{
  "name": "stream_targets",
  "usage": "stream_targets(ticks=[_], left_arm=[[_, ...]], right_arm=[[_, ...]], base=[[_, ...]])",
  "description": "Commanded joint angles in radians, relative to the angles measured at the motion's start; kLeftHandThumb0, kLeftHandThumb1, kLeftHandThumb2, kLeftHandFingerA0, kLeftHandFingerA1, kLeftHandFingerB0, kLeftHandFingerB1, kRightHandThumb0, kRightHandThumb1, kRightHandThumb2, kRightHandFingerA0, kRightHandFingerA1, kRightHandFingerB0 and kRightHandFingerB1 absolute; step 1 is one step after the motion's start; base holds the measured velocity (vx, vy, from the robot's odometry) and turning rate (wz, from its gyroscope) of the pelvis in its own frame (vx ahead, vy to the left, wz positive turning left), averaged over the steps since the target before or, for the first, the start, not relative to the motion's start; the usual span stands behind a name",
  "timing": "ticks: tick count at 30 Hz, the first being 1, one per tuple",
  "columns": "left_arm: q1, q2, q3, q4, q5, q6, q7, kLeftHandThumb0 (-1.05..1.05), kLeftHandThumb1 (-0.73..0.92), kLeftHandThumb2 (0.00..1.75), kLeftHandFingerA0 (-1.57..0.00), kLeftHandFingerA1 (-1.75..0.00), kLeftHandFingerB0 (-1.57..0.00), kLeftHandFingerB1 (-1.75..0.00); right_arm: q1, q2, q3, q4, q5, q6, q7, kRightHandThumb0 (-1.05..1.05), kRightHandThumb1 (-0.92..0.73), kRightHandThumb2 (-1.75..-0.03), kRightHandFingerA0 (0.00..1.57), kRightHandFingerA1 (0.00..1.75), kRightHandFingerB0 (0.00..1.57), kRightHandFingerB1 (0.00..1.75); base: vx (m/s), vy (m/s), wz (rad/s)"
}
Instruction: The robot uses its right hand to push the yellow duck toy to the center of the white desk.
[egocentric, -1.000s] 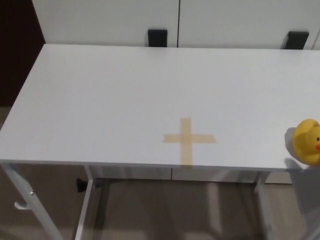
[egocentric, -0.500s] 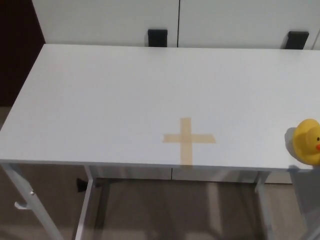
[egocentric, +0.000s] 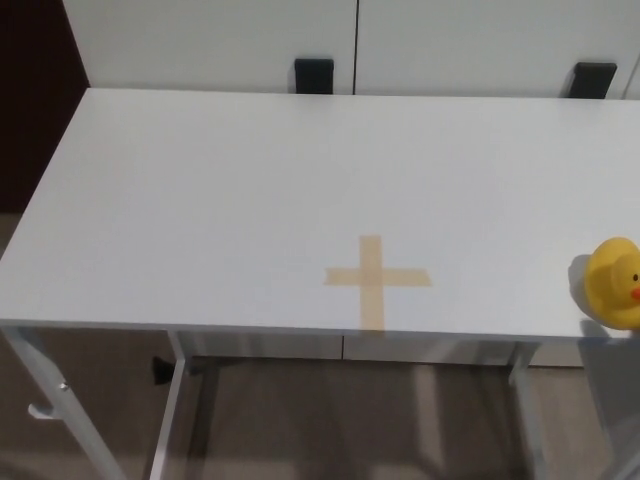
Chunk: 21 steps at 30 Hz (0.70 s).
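Note:
A yellow duck toy (egocentric: 613, 283) with an orange beak sits at the right edge of the picture, close to the front edge of the white desk (egocentric: 250, 190). A cross of tan tape (egocentric: 376, 277) marks the desk to the left of the duck, near the front edge. Neither of my hands shows in the head view.
White cabinet fronts stand behind the desk with two black blocks (egocentric: 314, 75) (egocentric: 593, 80) at its far edge. The desk's metal legs (egocentric: 172, 420) and the brown floor show below its front edge. A dark panel (egocentric: 35, 90) stands at the far left.

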<state>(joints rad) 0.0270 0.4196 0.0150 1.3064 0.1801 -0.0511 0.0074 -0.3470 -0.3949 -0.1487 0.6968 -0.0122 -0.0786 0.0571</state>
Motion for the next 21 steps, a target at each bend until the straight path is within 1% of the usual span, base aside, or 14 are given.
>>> stream_targets(ticks=[1, 5, 6, 7, 8, 11, 12, 14, 20, 21], left_arm=[[0.01, -0.001, -0.007, -0.002, 0.005, -0.024, 0.008, -0.16, 0.68, 0.67, -0.86, -0.76, -0.81, -0.6], [0.006, -0.003, -0.006, -0.002, 0.002, -0.016, 0.009, -0.17, 0.68, 0.66, -0.86, -0.77, -0.82, -0.6], [0.005, -0.002, -0.008, -0.001, 0.004, -0.016, 0.008, -0.2, 0.69, 0.62, -0.87, -0.71, -0.79, -0.56], [0.005, -0.002, -0.008, -0.001, 0.004, -0.016, 0.008, -0.2, 0.69, 0.62, -0.87, -0.71, -0.79, -0.56], [0.005, -0.001, -0.011, -0.002, 0.007, -0.018, 0.008, -0.17, 0.66, 0.67, -0.88, -0.76, -0.81, -0.59], [0.009, -0.002, -0.019, -0.005, 0.014, -0.021, 0.012, -0.2, 0.69, 0.64, -0.87, -0.73, -0.81, -0.58], [0.01, -0.002, -0.018, -0.005, 0.014, -0.02, 0.012, -0.18, 0.68, 0.67, -0.86, -0.74, -0.8, -0.58], [0.008, -0.003, -0.015, -0.001, 0.008, -0.018, 0.009, -0.17, 0.67, 0.66, -0.87, -0.73, -0.82, -0.59], [0.006, -0.006, -0.014, 0.004, 0.005, -0.018, 0.008, -0.17, 0.67, 0.66, -0.87, -0.73, -0.82, -0.59], [0.006, -0.005, -0.017, 0.004, 0.008, -0.019, 0.01, -0.18, 0.68, 0.64, -0.88, -0.77, -0.83, -0.59]], right_arm=[[-0.03, 0.018, -0.003, 0.022, -0.017, -0.012, -0.053, -0.7, -0.92, -0.7, 0.47, 0.46, 0.38, 0.41], [-0.043, 0.02, 0.009, 0.037, -0.031, -0.019, -0.061, -0.71, -0.92, -0.72, 0.47, 0.46, 0.37, 0.42], [-0.05, 0.023, 0.018, 0.046, -0.037, -0.027, -0.059, -0.68, -0.92, -0.68, 0.45, 0.49, 0.41, 0.45], [-0.05, 0.023, 0.018, 0.046, -0.037, -0.027, -0.059, -0.68, -0.92, -0.68, 0.45, 0.49, 0.41, 0.45], [-0.052, 0.029, 0.025, 0.047, -0.04, -0.026, -0.056, -0.69, -0.92, -0.68, 0.48, 0.5, 0.42, 0.44], [-0.05, 0.046, 0.043, 0.05, -0.051, -0.033, -0.059, -0.69, -0.92, -0.67, 0.48, 0.52, 0.43, 0.45], [-0.047, 0.057, 0.051, 0.052, -0.055, -0.031, -0.063, -0.72, -0.92, -0.67, 0.47, 0.51, 0.42, 0.44], [-0.043, 0.079, 0.067, 0.054, -0.063, -0.022, -0.07, -0.71, -0.91, -0.67, 0.48, 0.51, 0.43, 0.44], [-0.037, 0.089, 0.075, 0.054, -0.066, -0.021, -0.079, -0.71, -0.91, -0.67, 0.48, 0.51, 0.43, 0.44], [-0.036, 0.098, 0.079, 0.061, -0.067, -0.026, -0.079, -0.72, -0.91, -0.67, 0.48, 0.52, 0.43, 0.46]], base=[[0.0, 0.0, 0.0], [0.0, 0.0, 0.0], [0.0, 0.0, 0.0], [0.0, 0.0, 0.0], [0.0, 0.0, 0.0], [0.0, 0.0, 0.0], [0.0, 0.0, 0.0], [0.0, 0.0, 0.0], [0.0, 0.0, 0.0], [0.0, 0.0, 0.0]])
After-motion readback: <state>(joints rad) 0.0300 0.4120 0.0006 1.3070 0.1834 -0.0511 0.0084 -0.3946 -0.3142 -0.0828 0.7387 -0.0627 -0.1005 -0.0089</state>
